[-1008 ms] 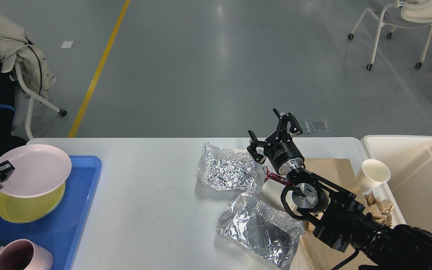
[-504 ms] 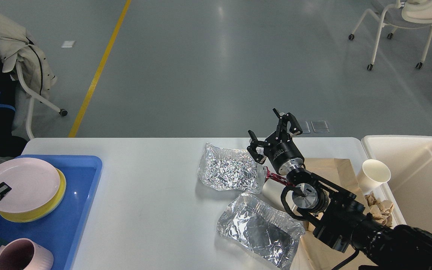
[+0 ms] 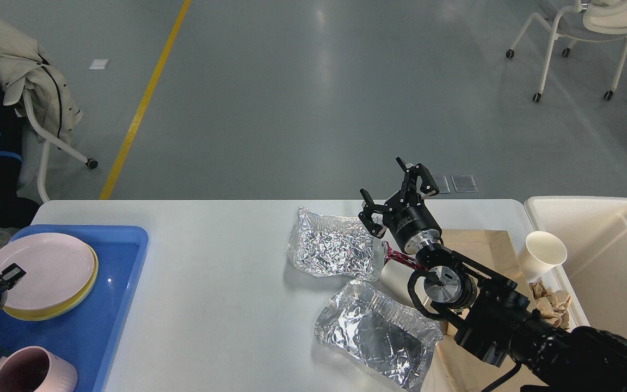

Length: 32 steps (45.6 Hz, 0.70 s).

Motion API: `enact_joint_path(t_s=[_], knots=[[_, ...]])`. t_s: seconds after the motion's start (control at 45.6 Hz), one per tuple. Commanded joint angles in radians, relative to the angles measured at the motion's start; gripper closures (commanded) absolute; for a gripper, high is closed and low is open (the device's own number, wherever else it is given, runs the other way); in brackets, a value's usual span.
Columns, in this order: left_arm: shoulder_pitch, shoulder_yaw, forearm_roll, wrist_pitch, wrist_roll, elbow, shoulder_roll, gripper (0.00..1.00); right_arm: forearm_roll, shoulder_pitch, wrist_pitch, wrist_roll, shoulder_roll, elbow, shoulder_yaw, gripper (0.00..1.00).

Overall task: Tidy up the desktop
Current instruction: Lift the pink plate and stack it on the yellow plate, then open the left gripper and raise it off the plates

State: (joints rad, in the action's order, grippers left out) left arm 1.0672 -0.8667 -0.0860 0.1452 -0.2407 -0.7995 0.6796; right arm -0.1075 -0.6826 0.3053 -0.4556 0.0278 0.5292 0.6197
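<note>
The desktop (image 3: 226, 272) fills the near half of the view, its left end taken up by a blue tray (image 3: 112, 305). A second ago the pink plate (image 3: 47, 269) was tilted in the air over the yellow plate (image 3: 74, 302); now it lies flat on top of it, stacked inside the tray. So the plate is put away, by the look of it.

The left gripper (image 3: 3, 275) sits at the plate's near-left rim. One dark finger lies over the edge, but I cannot tell whether it is clamped or already let go. A pink mug (image 3: 33, 373) stands in the tray's near corner.

Further right the mess is untouched: two crumpled foil trays (image 3: 335, 250) (image 3: 379, 332), a paper cup (image 3: 542, 253), brown paper wads (image 3: 550, 305) and a brown sheet (image 3: 479, 242), all near the white bin (image 3: 607, 256) at the desktop's right end.

The right gripper (image 3: 398, 198) has not moved; it hangs above the far foil tray with fingers spread wide and nothing in them. That rubbish looks like the next job.
</note>
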Motion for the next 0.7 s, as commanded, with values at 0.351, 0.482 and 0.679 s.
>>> enact_joint_path(t_s=[0.351,0.482,0.679], knots=[[-0.004,-0.002,0.000,-0.091,-0.014,-0.017,0.000,0.04,0.000,0.000,0.000,0.000,0.000,0.000,0.000,0.00],[0.020,0.009,-0.001,-0.136,-0.015,-0.015,0.018,0.04,0.000,0.000,0.000,0.000,0.000,0.000,0.000,0.00],[0.077,0.213,-0.011,-0.136,-0.012,-0.012,0.106,0.04,0.000,0.000,0.000,0.000,0.001,0.000,0.000,0.00]])
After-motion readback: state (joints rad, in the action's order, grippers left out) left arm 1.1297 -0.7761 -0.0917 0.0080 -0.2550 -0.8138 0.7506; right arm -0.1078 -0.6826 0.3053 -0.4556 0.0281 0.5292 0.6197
